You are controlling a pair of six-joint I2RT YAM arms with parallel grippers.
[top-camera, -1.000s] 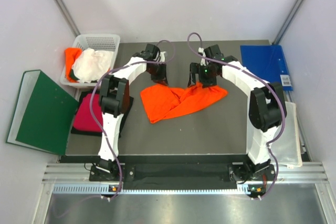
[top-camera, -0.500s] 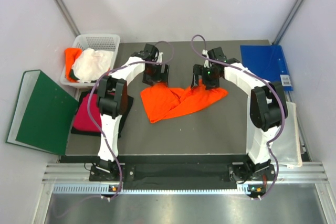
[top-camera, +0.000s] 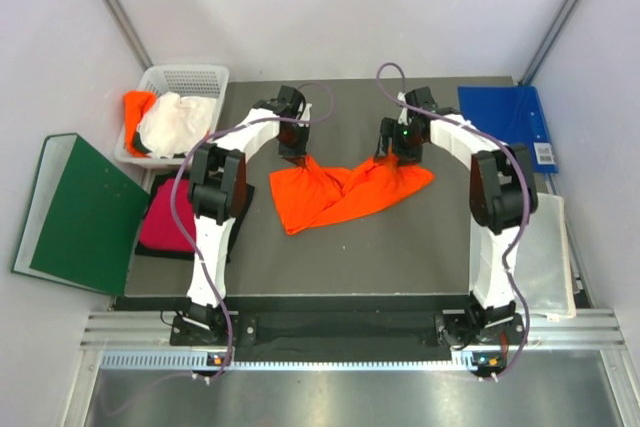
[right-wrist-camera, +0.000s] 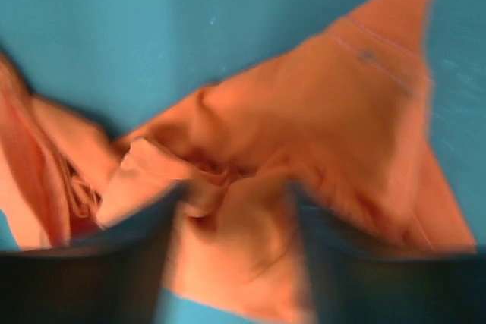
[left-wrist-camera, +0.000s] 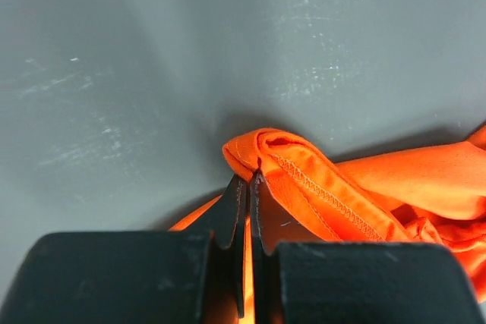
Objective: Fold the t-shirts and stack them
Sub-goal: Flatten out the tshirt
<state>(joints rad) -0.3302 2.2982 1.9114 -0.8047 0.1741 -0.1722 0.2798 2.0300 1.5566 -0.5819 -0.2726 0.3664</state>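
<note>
Two grippers on the far edge of one orange t-shirt (top-camera: 335, 197)
Left gripper (top-camera: 298, 155) is pinched shut on the far-left hem. Right gripper (top-camera: 398, 153) stands open astride bunched cloth at the far right; I think it should close on the hem only, then both lift evenly. The shirt lies crumpled mid-table (top-camera: 400, 247), long axis left to right.

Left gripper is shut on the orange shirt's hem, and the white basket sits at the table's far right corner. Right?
Not quite. The left gripper is shut on the orange shirt's hem, but the white basket sits at the table's far left corner, as the top external view shows. A blue folder lies at the far right.
</note>
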